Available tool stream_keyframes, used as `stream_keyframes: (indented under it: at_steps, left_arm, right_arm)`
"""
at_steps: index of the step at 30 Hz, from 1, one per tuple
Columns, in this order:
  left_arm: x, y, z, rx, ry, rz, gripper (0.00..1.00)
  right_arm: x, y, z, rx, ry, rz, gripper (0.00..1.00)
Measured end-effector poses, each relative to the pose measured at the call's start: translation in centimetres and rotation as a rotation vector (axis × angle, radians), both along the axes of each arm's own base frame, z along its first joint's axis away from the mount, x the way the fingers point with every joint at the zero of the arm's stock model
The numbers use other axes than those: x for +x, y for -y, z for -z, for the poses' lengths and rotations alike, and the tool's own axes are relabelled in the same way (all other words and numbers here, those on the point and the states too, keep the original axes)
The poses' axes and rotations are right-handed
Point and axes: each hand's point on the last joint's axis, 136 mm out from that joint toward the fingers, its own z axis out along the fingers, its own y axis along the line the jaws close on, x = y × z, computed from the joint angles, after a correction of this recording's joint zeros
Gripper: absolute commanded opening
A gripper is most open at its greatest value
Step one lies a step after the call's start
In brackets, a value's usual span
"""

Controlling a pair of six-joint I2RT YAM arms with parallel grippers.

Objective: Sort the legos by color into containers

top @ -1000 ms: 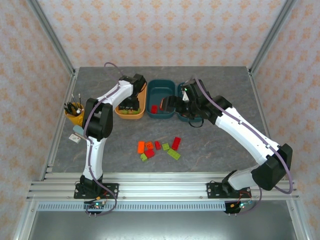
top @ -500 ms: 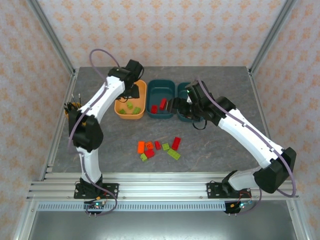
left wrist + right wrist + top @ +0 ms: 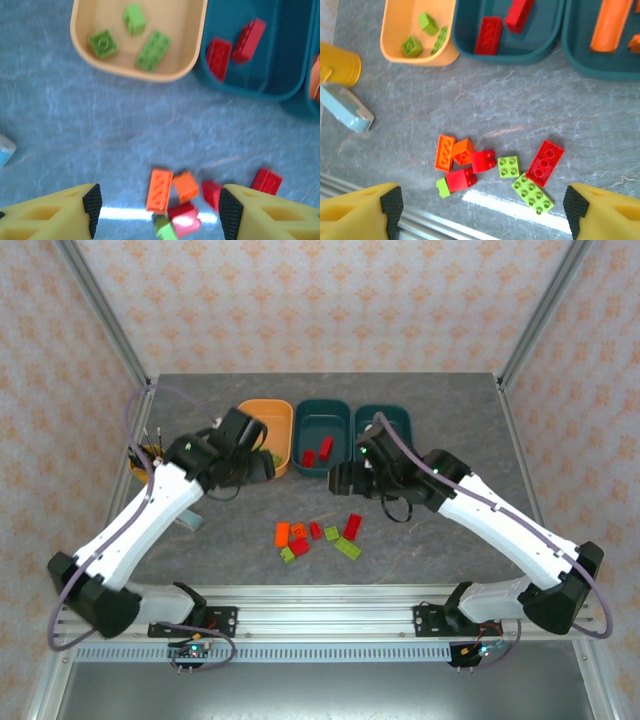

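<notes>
Several loose legos in red, orange and lime green lie clustered on the grey table. The light orange container holds three green bricks. Two red bricks lie in the middle teal container. In the right teal container lies a long orange brick. My left gripper hovers open above the pile's left part, over an orange brick. My right gripper hovers open and wide above the whole pile, between the trays and the bricks. Neither holds anything.
A yellow cup of tools stands at the table's left edge, with a small light-blue object just in front of it. An aluminium rail runs along the near edge below the pile.
My left arm has swung back out of the orange container to the table in front of it, jaws open. My right gripper has come away from the teal containers toward the pile.
</notes>
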Motion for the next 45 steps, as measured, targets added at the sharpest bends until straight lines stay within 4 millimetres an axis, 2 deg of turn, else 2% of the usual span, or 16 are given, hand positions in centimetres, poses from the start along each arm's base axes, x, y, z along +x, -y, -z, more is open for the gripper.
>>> stream_keyframes:
  at_steps: [3, 7, 11, 15, 22, 26, 29, 32, 35, 41, 45]
  left_arm:
    - [-3.8, -1.7, 1.4, -0.017, 0.002, -0.033, 0.67]
    - [-7.7, -4.6, 1.6, -0.063, 0.071, -0.095, 0.67]
    - [-9.9, -6.3, 0.9, -0.101, 0.129, -0.122, 0.67]
    - [-10.6, -6.3, 0.8, -0.12, 0.129, -0.109, 0.67]
    - [-11.2, -4.8, 3.7, -0.15, 0.036, -0.061, 0.67]
    - [-10.7, -3.5, 4.7, -0.177, 0.008, -0.038, 0.66]
    - [-10.2, -2.4, 5.0, -0.202, 0.006, -0.017, 0.66]
    - [-9.6, -1.1, 5.0, -0.226, 0.005, 0.01, 0.66]
    - [-9.1, 0.3, 5.0, -0.242, 0.008, 0.051, 0.67]
    - [-8.4, 1.8, 4.6, -0.274, 0.027, 0.091, 0.67]
    - [-7.8, 2.4, 4.0, -0.285, 0.04, 0.096, 0.67]
  right_arm:
    - [-2.3, -1.9, 1.6, -0.036, -0.022, -0.076, 0.81]
    - [-5.7, -4.2, 5.0, -0.119, -0.074, -0.171, 0.77]
    - [-8.2, -5.9, 7.7, -0.193, -0.107, -0.241, 0.75]
    - [-9.3, -6.5, 9.0, -0.207, -0.12, -0.243, 0.72]
    - [-8.7, -4.8, 9.3, -0.189, -0.104, -0.137, 0.68]
    - [-7.7, -3.7, 9.4, -0.186, -0.098, -0.064, 0.68]
    - [-6.1, -1.2, 10.3, -0.191, -0.118, 0.043, 0.76]
    - [-4.3, 1.5, 11.7, -0.202, -0.156, 0.167, 0.78]
    - [-2.9, 2.9, 12.9, -0.202, -0.196, 0.266, 0.78]
    - [-0.9, 2.3, 16.0, -0.192, -0.268, 0.362, 0.76]
    - [-0.1, 2.3, 18.5, -0.212, -0.325, 0.412, 0.7]
